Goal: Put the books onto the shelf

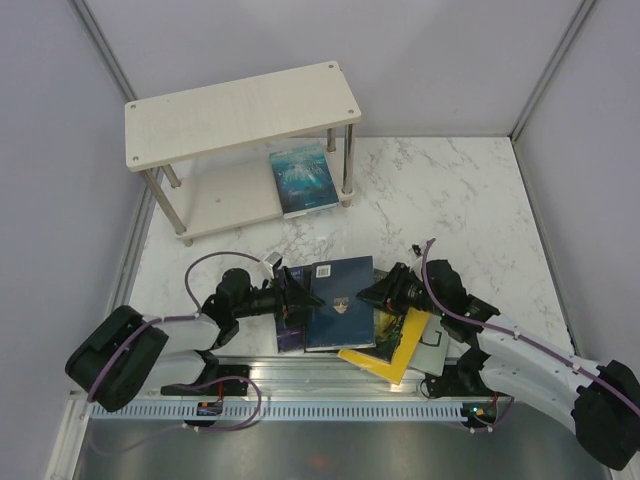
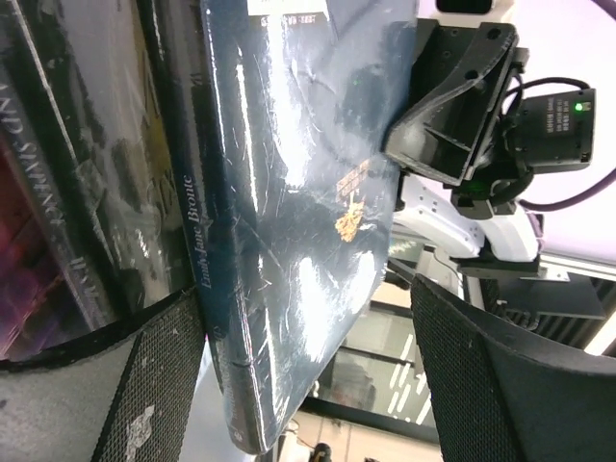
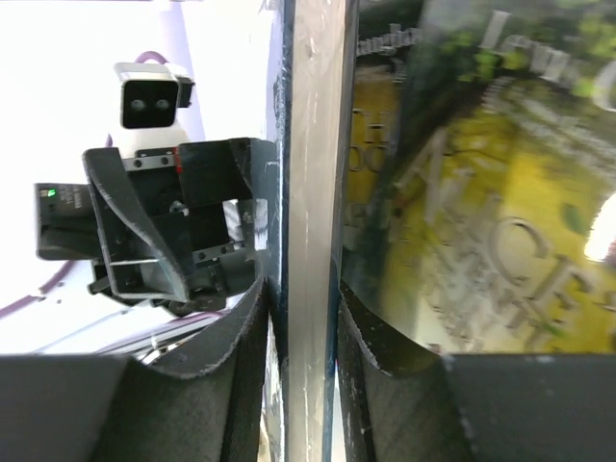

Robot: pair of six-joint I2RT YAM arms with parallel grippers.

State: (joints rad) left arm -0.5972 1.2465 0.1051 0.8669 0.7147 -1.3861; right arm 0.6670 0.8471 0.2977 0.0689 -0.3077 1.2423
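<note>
The shelf [image 1: 240,110] stands at the back left, with a teal-blue book [image 1: 302,178] lying on its lower board. A dark book with gold lettering [image 1: 340,300] is tipped up off the pile near the arms. My right gripper [image 1: 375,293] is shut on its page edge [image 3: 310,144], with the pads pressed to both covers around my right gripper [image 3: 300,298]. My left gripper [image 1: 300,297] stands open around the spine side [image 2: 289,192]. The spine lies close to one finger of my left gripper [image 2: 303,356], and the other finger is well apart from the book.
A green-gold book [image 3: 481,192] lies right beside the held one. A yellow book [image 1: 395,345] and a purple one [image 1: 290,335] lie under and around it near the front rail. Grey walls close in the marble table [image 1: 450,200].
</note>
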